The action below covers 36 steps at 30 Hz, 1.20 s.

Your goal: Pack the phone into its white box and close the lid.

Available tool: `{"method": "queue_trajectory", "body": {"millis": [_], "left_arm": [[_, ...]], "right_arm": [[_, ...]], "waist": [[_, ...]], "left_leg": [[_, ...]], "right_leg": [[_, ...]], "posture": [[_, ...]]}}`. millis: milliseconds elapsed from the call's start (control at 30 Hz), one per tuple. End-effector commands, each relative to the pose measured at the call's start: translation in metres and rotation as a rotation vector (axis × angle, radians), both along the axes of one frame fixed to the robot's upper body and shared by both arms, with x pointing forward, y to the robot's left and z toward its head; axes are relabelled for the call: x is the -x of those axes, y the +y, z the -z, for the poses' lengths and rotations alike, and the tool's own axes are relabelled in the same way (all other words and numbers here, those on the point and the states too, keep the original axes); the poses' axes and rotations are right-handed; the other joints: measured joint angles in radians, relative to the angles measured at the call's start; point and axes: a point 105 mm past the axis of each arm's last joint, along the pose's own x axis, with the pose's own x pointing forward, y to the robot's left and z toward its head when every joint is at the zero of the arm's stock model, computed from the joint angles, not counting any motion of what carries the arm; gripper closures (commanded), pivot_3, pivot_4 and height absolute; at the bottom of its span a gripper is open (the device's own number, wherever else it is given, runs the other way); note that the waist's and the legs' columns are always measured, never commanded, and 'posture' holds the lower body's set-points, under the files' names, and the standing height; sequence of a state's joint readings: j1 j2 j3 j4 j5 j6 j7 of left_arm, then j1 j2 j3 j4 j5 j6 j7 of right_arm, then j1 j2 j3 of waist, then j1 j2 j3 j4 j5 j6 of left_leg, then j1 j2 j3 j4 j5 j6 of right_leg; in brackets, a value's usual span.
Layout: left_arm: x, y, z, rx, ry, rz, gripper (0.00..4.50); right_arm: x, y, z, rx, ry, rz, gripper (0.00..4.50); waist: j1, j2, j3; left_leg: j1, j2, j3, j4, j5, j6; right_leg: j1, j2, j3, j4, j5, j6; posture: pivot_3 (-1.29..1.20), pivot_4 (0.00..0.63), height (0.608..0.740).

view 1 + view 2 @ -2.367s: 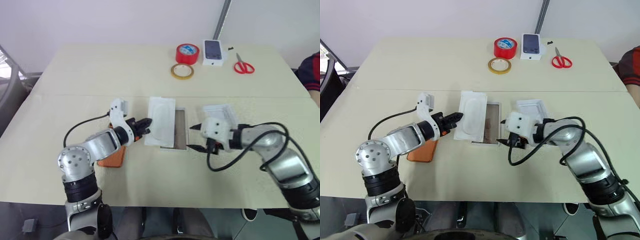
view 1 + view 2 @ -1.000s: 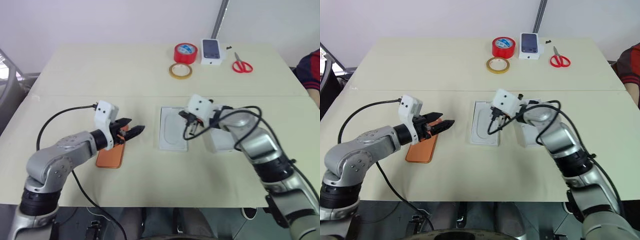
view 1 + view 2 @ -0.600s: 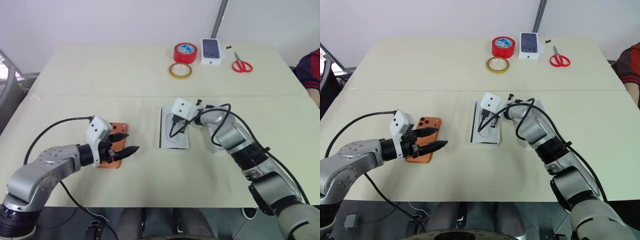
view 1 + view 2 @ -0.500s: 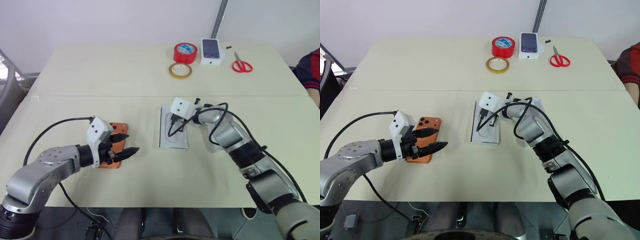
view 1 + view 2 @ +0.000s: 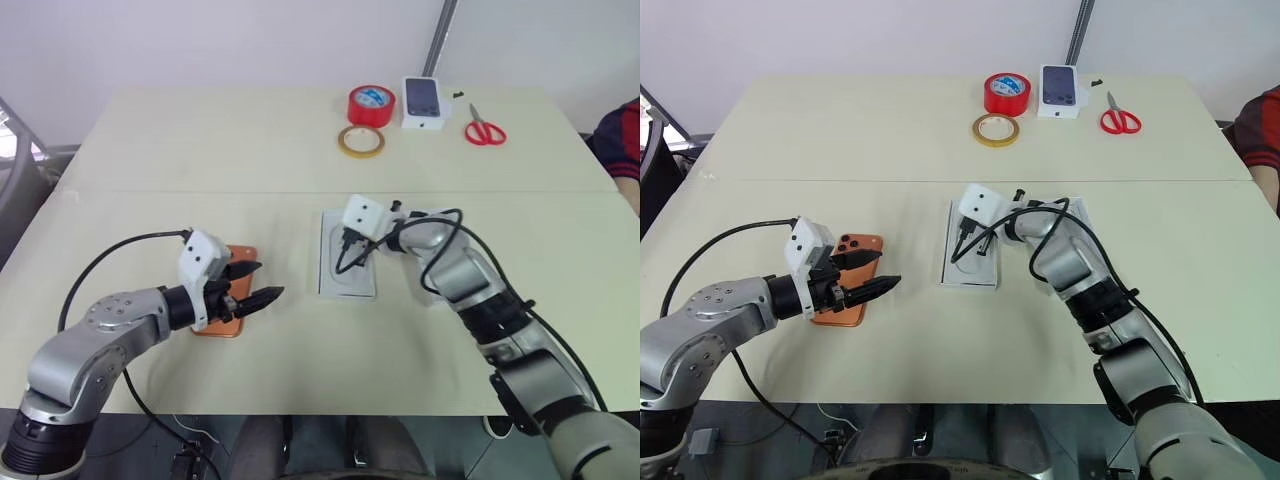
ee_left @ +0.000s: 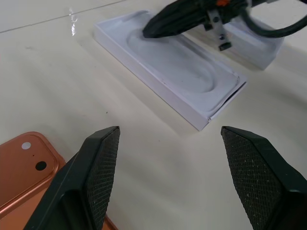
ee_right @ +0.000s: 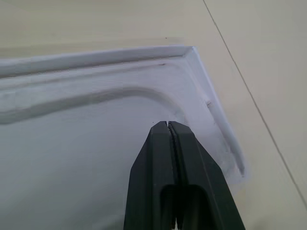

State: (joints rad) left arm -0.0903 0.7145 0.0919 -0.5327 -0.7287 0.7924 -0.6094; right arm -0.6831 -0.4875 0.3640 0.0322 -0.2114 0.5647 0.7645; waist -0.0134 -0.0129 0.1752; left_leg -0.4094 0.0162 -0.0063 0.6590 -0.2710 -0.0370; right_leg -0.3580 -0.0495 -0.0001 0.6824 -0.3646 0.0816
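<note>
The white insert (image 6: pixel 177 67) with the oval recess is lying where the phone has to go, so the main risk, as I judge it, is that the phone is being set up to land on top of it, or that the insert is skidding off when the closed right fingers (image 7: pixel 166 123) are pushing on it with only their tips. Those fingers are pressed fully together, gripping nothing, with their tips resting on or just above the recess near one corner. The left fingers (image 5: pixel 266 280) are standing wide apart and empty, hanging just beside the right edge of the phone (image 6: pixel 24 165), which is lying flat with its lenses up on the near left of the bench (image 5: pixel 200 150); a grab from this angle may be sliding the thin phone away rather than lifting it. The white box itself cannot be told apart from the insert and is probably sitting under it. Another white box part (image 6: pixel 254 45) is lying just to the right, under the right arm.
</note>
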Motion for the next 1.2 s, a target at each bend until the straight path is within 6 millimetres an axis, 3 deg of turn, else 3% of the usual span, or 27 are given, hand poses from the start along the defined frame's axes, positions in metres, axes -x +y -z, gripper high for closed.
{"method": "queue_trajectory", "body": {"millis": [33, 200, 633, 800, 1000, 1067, 1167, 1200], "left_arm": [[0.000, -0.003, -0.009, 0.002, -0.044, 0.013, 0.97], [-0.002, -0.004, -0.008, 0.002, -0.040, 0.019, 0.97], [-0.003, -0.008, -0.008, 0.006, -0.040, 0.017, 0.97], [-0.001, -0.008, -0.007, 0.010, -0.039, 0.012, 0.97], [-0.005, -0.005, -0.010, 0.016, -0.055, -0.023, 0.97], [-0.014, 0.005, -0.016, 0.036, -0.070, -0.096, 0.97], [-0.033, 0.037, -0.024, 0.125, -0.038, -0.295, 0.97], [-0.037, 0.048, -0.023, 0.133, -0.018, -0.357, 0.43]], "right_arm": [[0.023, 0.000, -0.015, 0.002, -0.015, -0.095, 4.47], [0.059, 0.012, 0.006, 0.050, 0.058, -0.240, 4.47], [0.063, 0.043, 0.026, 0.063, 0.088, -0.301, 4.47], [0.066, 0.051, 0.019, 0.001, 0.098, -0.325, 4.47], [0.055, 0.041, 0.005, -0.001, 0.030, -0.278, 4.47], [0.050, 0.039, -0.006, -0.019, -0.012, -0.260, 4.47], [0.047, 0.043, -0.022, -0.064, -0.049, -0.254, 4.47], [0.048, 0.047, -0.025, -0.075, -0.053, -0.260, 4.50]], "waist": [[0.000, 0.000, 0.000], [-0.005, 0.000, 0.000], [-0.002, 0.000, 0.000], [-0.004, 0.000, 0.000], [-0.001, 0.000, 0.000], [-0.001, 0.000, 0.000], [-0.001, 0.000, 0.000], [-0.001, 0.000, 0.000]], "left_leg": [[0.000, 0.000, 0.000, 0.000, 0.000, 0.000], [0.000, 0.000, 0.000, -0.001, 0.000, 0.000], [0.001, 0.000, 0.000, -0.001, 0.000, 0.000], [0.001, 0.000, 0.000, -0.001, 0.000, 0.000], [0.001, 0.000, 0.000, -0.001, 0.000, 0.000], [0.001, 0.000, 0.000, 0.000, 0.000, 0.000], [0.001, 0.000, 0.000, 0.000, 0.000, 0.000], [0.001, 0.000, 0.000, 0.000, 0.000, 0.000]], "right_leg": [[0.000, 0.000, 0.000, 0.000, 0.000, 0.000], [0.000, 0.000, 0.000, 0.000, 0.000, 0.000], [0.001, 0.001, 0.000, 0.000, 0.000, 0.000], [0.001, 0.001, 0.000, 0.000, 0.000, 0.000], [0.000, 0.000, 0.000, 0.000, 0.000, 0.000], [0.001, 0.000, 0.000, 0.000, 0.000, 0.000], [0.000, 0.001, 0.000, 0.000, 0.000, 0.000], [0.000, 0.001, 0.000, 0.001, 0.000, 0.000]], "posture": [[0.00, 0.150, 0.740], [0.00, 0.150, 0.740], [0.00, 0.150, 0.740], [0.00, 0.150, 0.740], [0.00, 0.150, 0.740], [0.00, 0.150, 0.740], [0.00, 0.150, 0.740], [0.00, 0.150, 0.740]]}}
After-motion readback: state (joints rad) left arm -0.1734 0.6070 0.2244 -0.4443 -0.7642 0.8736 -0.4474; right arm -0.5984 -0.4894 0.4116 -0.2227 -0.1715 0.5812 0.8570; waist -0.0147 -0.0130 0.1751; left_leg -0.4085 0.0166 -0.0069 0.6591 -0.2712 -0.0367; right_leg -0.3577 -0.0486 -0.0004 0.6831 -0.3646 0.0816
